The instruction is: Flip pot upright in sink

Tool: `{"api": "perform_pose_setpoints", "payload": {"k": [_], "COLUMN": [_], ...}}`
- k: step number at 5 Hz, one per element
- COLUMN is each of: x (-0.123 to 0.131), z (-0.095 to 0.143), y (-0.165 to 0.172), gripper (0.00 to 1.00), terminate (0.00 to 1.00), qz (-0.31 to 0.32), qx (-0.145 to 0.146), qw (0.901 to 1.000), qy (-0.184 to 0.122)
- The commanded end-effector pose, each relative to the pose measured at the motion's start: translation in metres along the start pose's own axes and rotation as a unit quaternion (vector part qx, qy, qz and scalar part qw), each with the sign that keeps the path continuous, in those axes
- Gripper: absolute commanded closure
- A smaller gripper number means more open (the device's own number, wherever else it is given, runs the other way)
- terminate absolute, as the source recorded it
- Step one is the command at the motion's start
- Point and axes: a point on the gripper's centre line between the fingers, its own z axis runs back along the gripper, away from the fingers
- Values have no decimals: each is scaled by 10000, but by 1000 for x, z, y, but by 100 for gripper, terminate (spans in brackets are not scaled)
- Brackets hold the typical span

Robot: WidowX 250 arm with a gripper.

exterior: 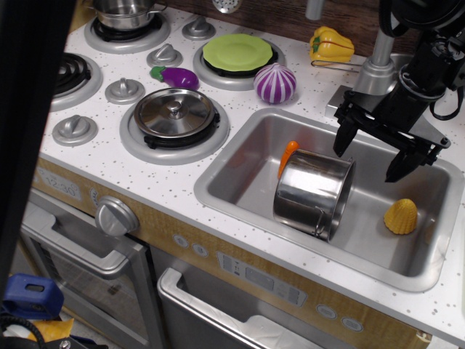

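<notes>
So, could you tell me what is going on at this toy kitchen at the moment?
A single robot arm is working over the sink. The pot lies on its side in the basin, its mouth facing right, not yet upright. The gripper hangs open just above and to the right of the pot, holding nothing. An orange carrot sits behind the pot and a yellow corn piece lies to its right.

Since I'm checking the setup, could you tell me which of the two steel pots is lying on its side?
The larger pot in the sink, below the open gripper, lies tipped over; the smaller pot stands upright on the back burner.
</notes>
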Motion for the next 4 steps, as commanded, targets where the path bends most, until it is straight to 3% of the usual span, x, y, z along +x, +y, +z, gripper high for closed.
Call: {"api": "perform_pose_setpoints", "payload": {"k": [1, 3, 4], "x": [0, 0, -1], "z": [0, -3, -6], "y": [0, -1, 6], "gripper": [0, 0, 0], "terminate": [0, 0, 0], "qz": [0, -560, -741], "qx": [0, 1031, 1438], "qw": [10000, 9919, 9853], "qy": [0, 488, 554]}}
